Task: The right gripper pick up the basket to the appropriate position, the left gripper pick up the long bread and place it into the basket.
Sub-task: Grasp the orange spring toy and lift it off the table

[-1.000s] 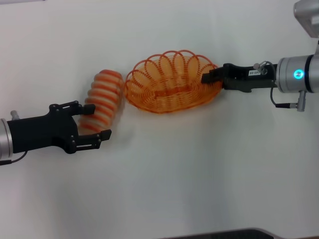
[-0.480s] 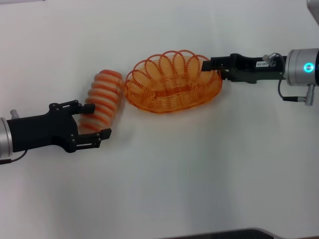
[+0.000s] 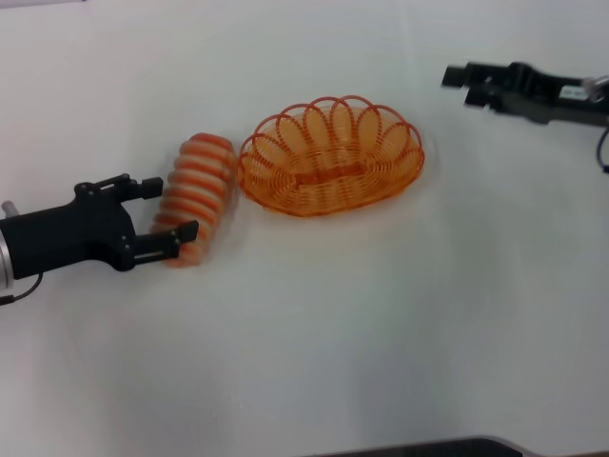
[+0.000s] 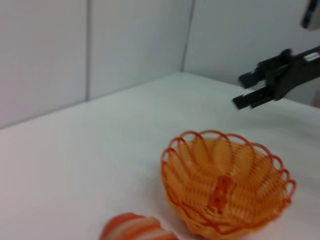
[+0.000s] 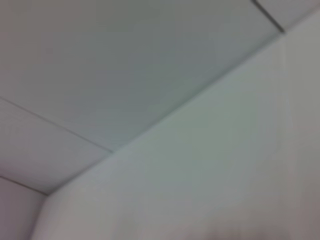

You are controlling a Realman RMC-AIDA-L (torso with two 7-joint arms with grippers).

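From the head view, the long bread [image 3: 195, 198] lay on the white desk [image 3: 314, 343] just left of the basket [image 3: 331, 157], its long axis running toward and away from the robot. The left gripper [image 3: 164, 218] had its jaws spread at the loaf's left side, not yet clamped, and was by far the nearer arm. The right gripper [image 3: 464, 80] hung well right of the basket and beyond it, jaws released and empty. In the left wrist view, the bread's end [image 4: 137, 228] showed beside the basket [image 4: 227, 187], the right gripper [image 4: 251, 89] above it. The right wrist view showed only bare wall and white desk.
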